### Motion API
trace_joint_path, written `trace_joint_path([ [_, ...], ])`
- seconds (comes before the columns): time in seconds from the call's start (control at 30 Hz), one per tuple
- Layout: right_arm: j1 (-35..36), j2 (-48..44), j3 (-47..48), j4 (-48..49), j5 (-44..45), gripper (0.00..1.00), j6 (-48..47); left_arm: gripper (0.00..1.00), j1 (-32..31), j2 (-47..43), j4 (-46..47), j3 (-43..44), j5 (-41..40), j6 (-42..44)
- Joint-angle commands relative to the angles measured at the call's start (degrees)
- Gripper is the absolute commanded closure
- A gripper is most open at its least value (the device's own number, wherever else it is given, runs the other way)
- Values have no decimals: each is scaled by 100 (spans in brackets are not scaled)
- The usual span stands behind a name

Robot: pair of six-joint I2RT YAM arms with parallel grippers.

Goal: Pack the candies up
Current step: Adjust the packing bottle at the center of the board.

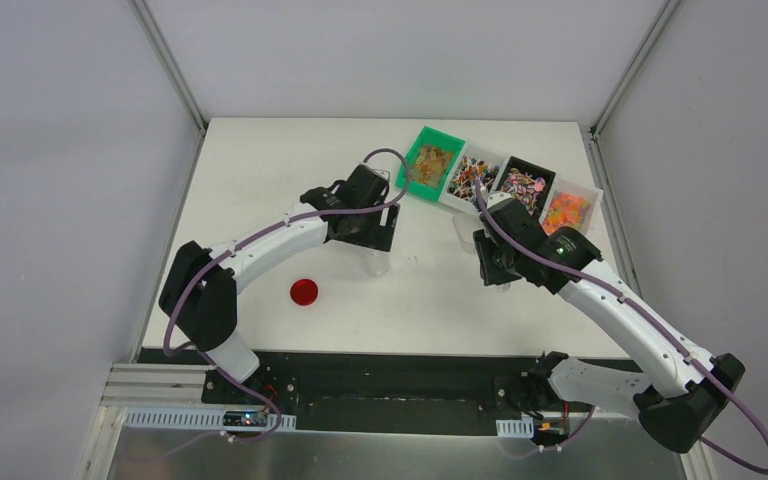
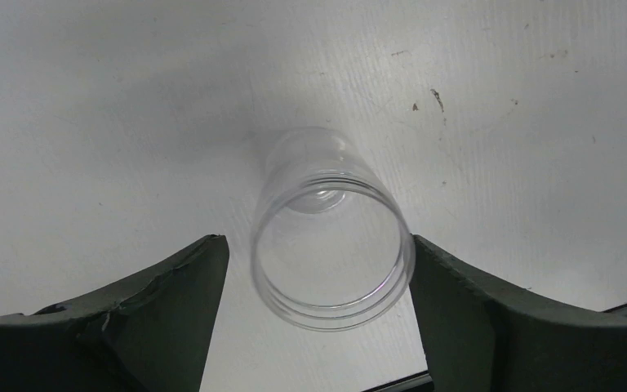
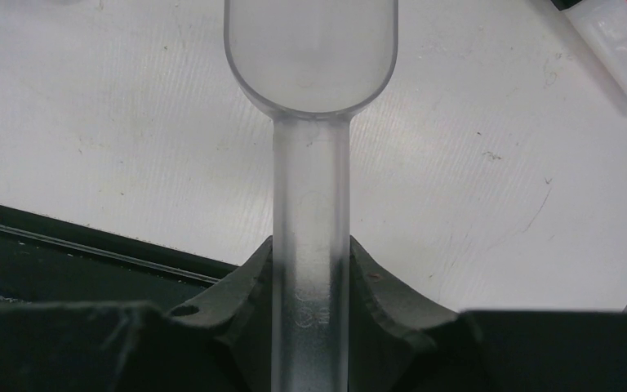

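Observation:
The candies lie sorted in four bins at the back right: amber ones in a green bin (image 1: 432, 163), multicoloured (image 1: 473, 178), pink (image 1: 523, 187) and orange (image 1: 568, 211). My left gripper (image 1: 378, 243) (image 2: 317, 249) is open around a clear empty jar (image 1: 377, 263) (image 2: 331, 237) standing upright on the table. A gap shows at the left finger, while the right finger is at the jar's rim. My right gripper (image 1: 483, 252) (image 3: 310, 257) is shut on the handle of a clear plastic scoop (image 1: 466, 232) (image 3: 310, 57), whose bowl is empty.
A flat round red lid (image 1: 304, 291) lies on the white table (image 1: 260, 180) left of the jar. The table's dark near edge (image 3: 65, 245) shows behind the scoop handle. A bin's corner (image 3: 616, 45) sits at the right wrist view's upper right.

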Motion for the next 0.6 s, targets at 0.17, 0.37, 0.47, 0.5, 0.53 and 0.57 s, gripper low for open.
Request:
trace_joint_path([
  [0.17,-30,-292,183,264,-753,97,-100,4,-42,-808,14,751,538,-361],
  [0.37,-36,-566,241,715,-1845,97,-445,14,-38,-951,32,1317,1441,-305],
  [0.47,-33,-689,264,955,-2119,98,-568,19,-38,-866,118,1459,1892,-410],
  [0.5,-29,-710,269,1006,-2175,98,-608,20,-38,-838,192,1460,2047,-424],
  [0.53,-26,-725,299,1047,-2224,99,-649,20,-38,-819,288,1443,2179,-434],
  [0.57,-30,-740,323,1089,-2260,99,-673,21,-37,-786,358,1429,2293,-448],
])
